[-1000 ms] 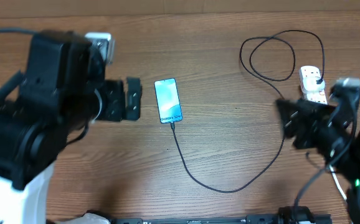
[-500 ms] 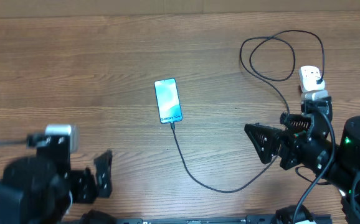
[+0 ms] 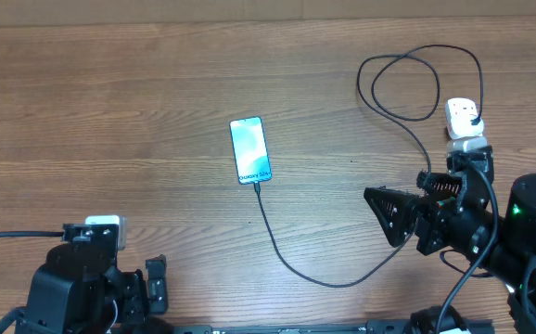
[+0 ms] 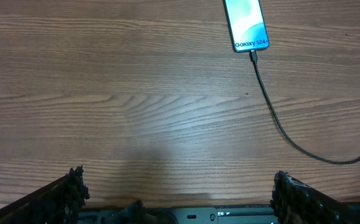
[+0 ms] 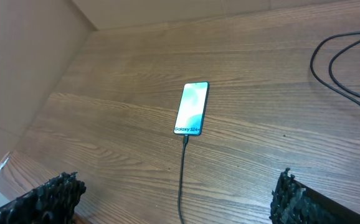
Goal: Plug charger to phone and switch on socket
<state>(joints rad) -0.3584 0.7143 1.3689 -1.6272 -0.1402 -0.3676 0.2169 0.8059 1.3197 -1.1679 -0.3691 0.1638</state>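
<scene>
Two end effectors, both spread wide and holding nothing: the left end effector sits at the near edge of the table, well apart from everything. The right end effector hangs near the socket but points toward the phone.

The phone lies flat mid-table, screen lit, with the charger entering its bottom edge, so the plugging-in looks done at that end. The cable sweeps toward the near edge, climbs past the right end effector, loops and reaches the socket at the far right. Whether its plug is fully seated there is too small to tell.

What looks left is the switch. That falls to the right arm as the nearer one – it would need to turn away from the phone, come over the socket and press a fingertip on the switch.

The overhead view has that arm covering the socket's near end, and the charger's loops lie just beside it, easy to snag.
</scene>
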